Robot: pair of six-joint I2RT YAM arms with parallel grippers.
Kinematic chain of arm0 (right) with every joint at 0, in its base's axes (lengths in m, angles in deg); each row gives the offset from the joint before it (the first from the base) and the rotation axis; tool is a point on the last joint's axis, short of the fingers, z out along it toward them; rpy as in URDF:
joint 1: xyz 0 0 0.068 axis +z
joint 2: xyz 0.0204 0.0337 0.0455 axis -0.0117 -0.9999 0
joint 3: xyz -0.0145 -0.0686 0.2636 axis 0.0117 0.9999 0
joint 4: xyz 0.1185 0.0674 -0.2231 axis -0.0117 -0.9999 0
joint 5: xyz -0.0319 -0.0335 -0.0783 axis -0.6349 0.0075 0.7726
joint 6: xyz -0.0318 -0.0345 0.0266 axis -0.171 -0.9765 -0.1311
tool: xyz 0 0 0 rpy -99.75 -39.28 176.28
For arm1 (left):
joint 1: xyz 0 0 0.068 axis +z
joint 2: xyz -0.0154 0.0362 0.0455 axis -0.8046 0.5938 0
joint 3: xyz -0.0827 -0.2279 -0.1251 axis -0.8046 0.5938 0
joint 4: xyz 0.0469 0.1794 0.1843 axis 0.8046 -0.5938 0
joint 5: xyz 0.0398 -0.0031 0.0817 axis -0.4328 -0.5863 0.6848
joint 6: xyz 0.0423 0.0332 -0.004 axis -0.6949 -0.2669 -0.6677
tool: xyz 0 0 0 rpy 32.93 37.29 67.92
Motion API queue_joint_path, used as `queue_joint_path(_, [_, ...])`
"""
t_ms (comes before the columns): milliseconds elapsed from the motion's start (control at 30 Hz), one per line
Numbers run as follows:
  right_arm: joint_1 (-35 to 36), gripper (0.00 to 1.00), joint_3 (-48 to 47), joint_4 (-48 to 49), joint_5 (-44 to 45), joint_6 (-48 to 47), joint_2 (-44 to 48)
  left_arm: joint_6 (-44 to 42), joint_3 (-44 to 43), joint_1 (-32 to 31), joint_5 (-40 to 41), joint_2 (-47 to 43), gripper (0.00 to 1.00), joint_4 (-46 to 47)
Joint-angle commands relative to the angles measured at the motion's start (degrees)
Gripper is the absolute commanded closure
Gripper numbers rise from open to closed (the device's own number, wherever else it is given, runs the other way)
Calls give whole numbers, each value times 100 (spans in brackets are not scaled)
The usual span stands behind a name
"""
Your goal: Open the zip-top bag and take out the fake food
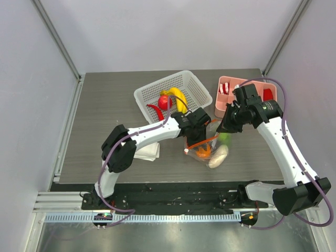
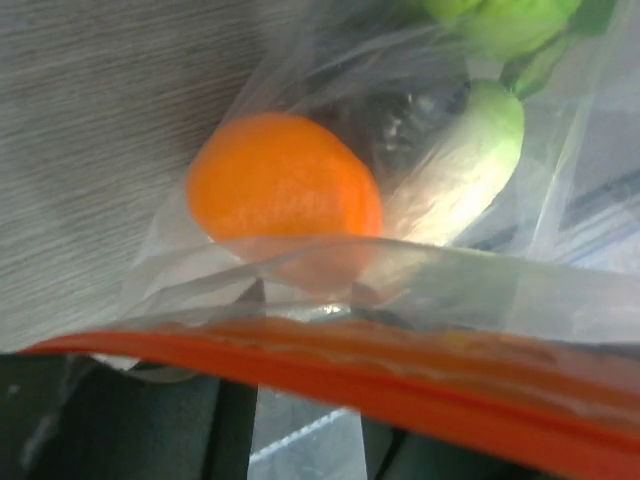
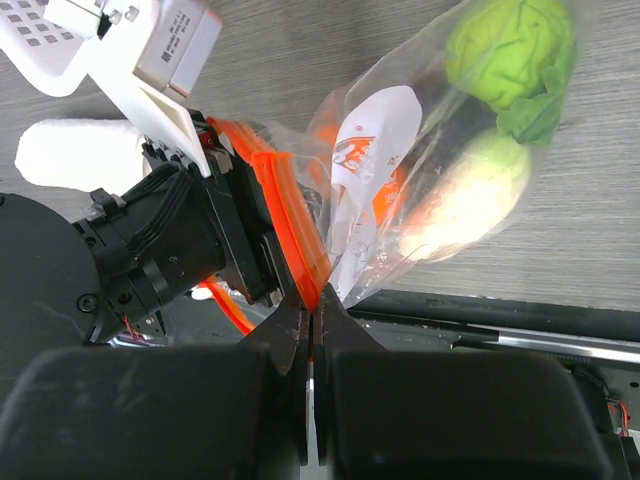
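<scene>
Grey wood-grain table is noted, enclosed by pale walls. On it the zip-top bag is found just in front of the white basket. An orange, a white radish and a green piece are contained in it. The right gripper is closed tight, and the bag's orange-red zip strip is pinched between its tips. The left gripper is placed at the bag's mouth, near the orange. Its fingers stand partly open; whether anything is held cannot be told. Bananas and a red apple are seen inside the basket.
</scene>
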Motion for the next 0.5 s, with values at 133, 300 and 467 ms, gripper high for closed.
queue_joint_path(133, [53, 99, -148, 172, -4, 87, 76, 732, 281, -7, 120, -361, 64, 434])
queue_joint_path(300, [71, 99, -139, 163, 22, 184, 67, 1435, 290, 1, 682, -413, 48, 82])
queue_joint_path(467, [88, 99, -69, 181, 5, 175, 76, 2103, 369, -7, 973, -326, 42, 267])
